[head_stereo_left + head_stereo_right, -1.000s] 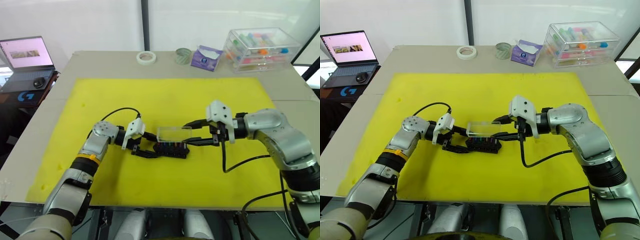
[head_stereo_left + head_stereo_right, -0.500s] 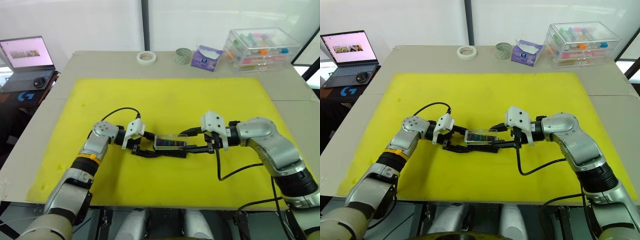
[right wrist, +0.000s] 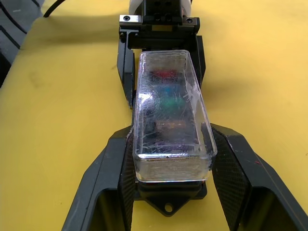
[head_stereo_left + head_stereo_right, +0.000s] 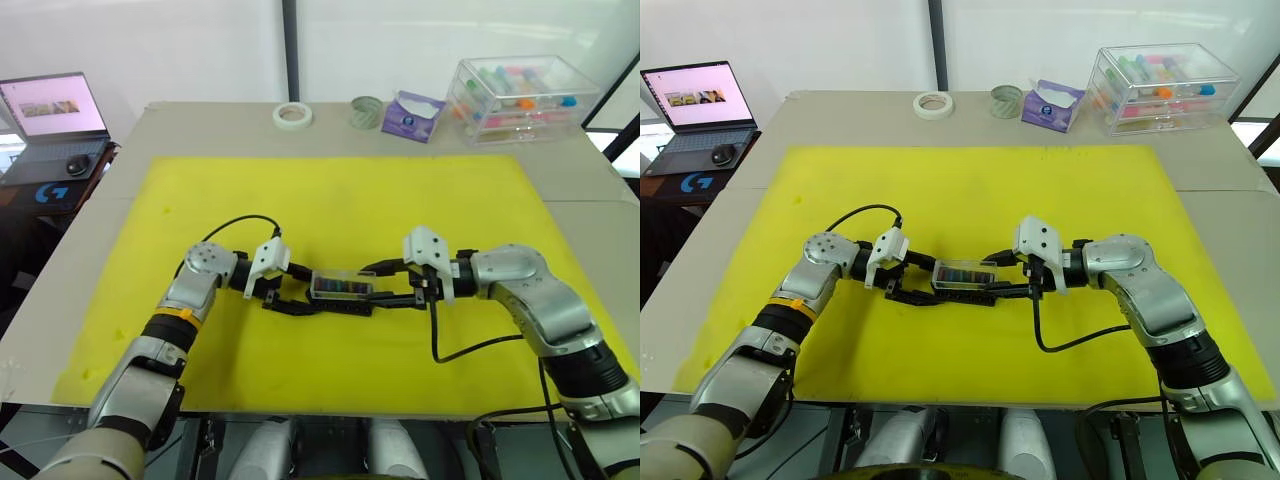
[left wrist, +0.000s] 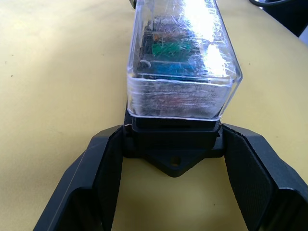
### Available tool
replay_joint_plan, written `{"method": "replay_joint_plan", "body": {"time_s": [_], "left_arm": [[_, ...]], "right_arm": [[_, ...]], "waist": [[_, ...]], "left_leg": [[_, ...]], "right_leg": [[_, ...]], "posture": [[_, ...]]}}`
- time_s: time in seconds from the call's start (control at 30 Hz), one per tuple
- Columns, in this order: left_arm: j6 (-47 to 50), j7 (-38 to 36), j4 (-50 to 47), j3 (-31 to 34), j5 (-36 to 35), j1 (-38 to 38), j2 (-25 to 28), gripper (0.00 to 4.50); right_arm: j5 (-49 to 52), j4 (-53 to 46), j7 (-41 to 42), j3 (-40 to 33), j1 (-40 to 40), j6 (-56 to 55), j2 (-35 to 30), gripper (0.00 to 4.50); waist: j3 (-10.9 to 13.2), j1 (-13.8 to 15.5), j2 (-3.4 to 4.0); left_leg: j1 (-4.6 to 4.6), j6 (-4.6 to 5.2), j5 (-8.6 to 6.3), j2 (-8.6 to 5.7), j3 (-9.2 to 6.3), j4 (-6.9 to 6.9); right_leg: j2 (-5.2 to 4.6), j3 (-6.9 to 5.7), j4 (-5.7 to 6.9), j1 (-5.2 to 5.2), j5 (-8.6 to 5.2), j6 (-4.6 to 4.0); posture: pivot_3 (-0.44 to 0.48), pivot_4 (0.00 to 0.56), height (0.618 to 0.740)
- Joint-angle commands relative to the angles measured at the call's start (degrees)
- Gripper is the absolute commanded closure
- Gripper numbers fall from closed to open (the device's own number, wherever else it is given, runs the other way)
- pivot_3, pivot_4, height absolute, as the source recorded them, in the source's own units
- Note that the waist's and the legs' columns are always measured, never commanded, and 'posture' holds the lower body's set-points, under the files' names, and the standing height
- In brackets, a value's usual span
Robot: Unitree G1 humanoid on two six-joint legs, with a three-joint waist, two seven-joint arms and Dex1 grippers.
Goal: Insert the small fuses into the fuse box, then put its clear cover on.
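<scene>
The black fuse box (image 4: 340, 300) lies mid-mat, and the clear cover (image 4: 341, 283) sits on top of it. Through the cover I see the small fuses (image 3: 166, 91) in their slots, red, teal and green among them. My left gripper (image 4: 297, 298) is shut on the box's left end, its fingers (image 5: 103, 178) pressed against the black base (image 5: 173, 139). My right gripper (image 4: 378, 291) comes in from the right end, shut with its fingers (image 3: 231, 178) against the sides of the cover (image 3: 168, 125).
The yellow mat (image 4: 340, 200) covers most of the table. Along the far edge stand a tape roll (image 4: 292, 115), a small green roll (image 4: 367, 111), a purple tissue pack (image 4: 412, 115) and a large clear box of coloured tubes (image 4: 520, 95). A laptop (image 4: 55, 120) sits far left.
The right gripper lowered the clear cover from above the fuse box down onto it, and now holds it seated there. The left gripper stayed put on the box.
</scene>
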Motion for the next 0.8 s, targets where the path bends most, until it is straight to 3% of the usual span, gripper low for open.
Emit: {"method": "replay_joint_plan", "body": {"time_s": [0.03,0.8], "left_arm": [[-0.62,-0.01,-1.00,1.23,-0.03,-1.10,0.44,1.74],[-0.62,0.08,-2.11,1.20,-0.10,0.14,-0.25,1.74]], "right_arm": [[-0.04,0.27,0.49,-1.04,0.74,-0.81,-0.35,2.64],[-0.28,9.58,4.04,0.08,0.81,-4.86,3.24,2.64]], "waist": [[0.00,0.00,0.00],[-0.01,0.00,-0.02]], "left_leg": [[0.00,0.00,0.00,0.00,0.00,0.00],[0.01,0.00,0.00,0.00,-0.01,0.04]], "right_leg": [[0.00,0.00,0.00,0.00,0.00,0.00],[0.00,-0.02,0.02,0.04,0.00,0.00]], "posture": [[0.000,0.150,0.740],[0.000,0.150,0.740]]}}
